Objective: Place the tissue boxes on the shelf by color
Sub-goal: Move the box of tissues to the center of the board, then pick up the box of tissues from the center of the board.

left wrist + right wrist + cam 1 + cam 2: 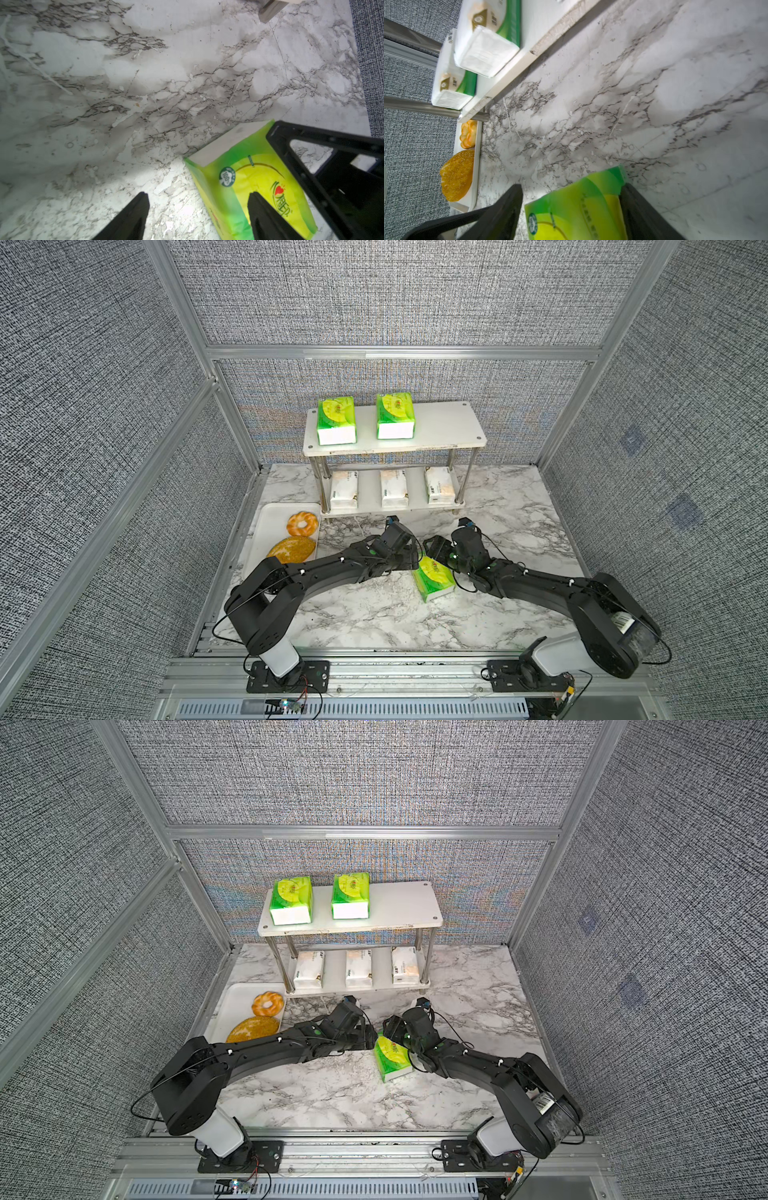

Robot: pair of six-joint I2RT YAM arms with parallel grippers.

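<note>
so the shelf [440, 423] sits far center, two tissue packs [336, 420] on top, three more packs [394, 488] on its lower tier. sixth pack [434, 580] on the table [374, 614] nearer, tray [269, 526] left.

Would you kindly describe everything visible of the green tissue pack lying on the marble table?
The brick-shaped bright green tissue pack, with a yellow swoosh, red-heart logo and white end, lies askew on the marble tabletop in front of the two-tier white shelf. Its glossy wrap looks crinkled. It sits between the open fingers of the right gripper, and one finger of the left gripper hangs over its top; contact unclear.
</note>
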